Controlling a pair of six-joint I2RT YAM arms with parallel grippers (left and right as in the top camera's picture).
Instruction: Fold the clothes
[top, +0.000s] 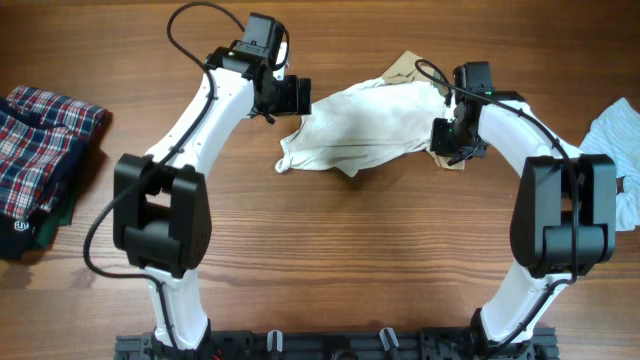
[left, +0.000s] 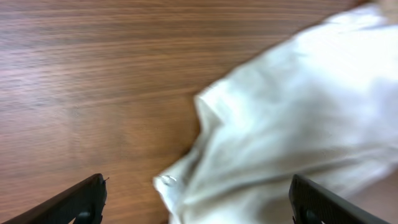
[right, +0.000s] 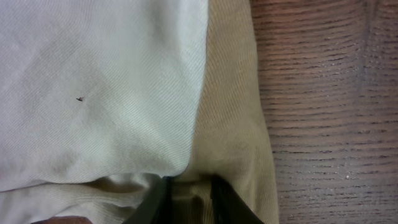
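The shirt (top: 360, 125) is found crumpled on the table (top: 330, 260), far middle, between both arms. The left gripper (left: 198, 202) is held wide open over its left edge, nothing gripped. The right gripper (right: 188, 200) is part open at the tan edge. A blue garment (top: 615, 130) is noted at right, a plaid pile (top: 40, 150) at left

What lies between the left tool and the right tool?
The cream-white shirt fills the stretch between left tool and right tool, seen in the overhead view.
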